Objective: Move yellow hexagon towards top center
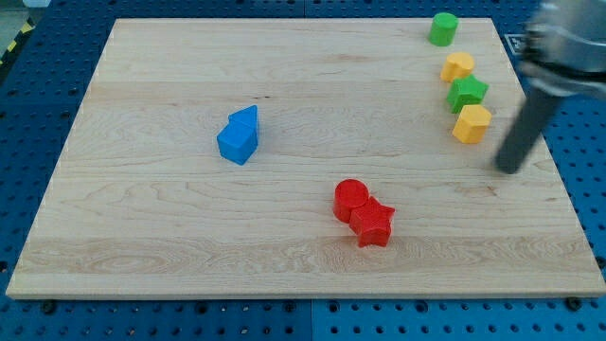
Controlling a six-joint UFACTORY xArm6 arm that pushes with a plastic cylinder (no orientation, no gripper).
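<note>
Yellow hexagon block (472,124) sits near the wooden board's (142,227) right edge, just below a green star block (467,93). My tip (510,169), a bare dark rod end holding nothing, rests just right and below it, apart.

I work in a lab: a wooden board (303,142) on a blue perforated bench (38,104), toy blocks scattered.
</note>
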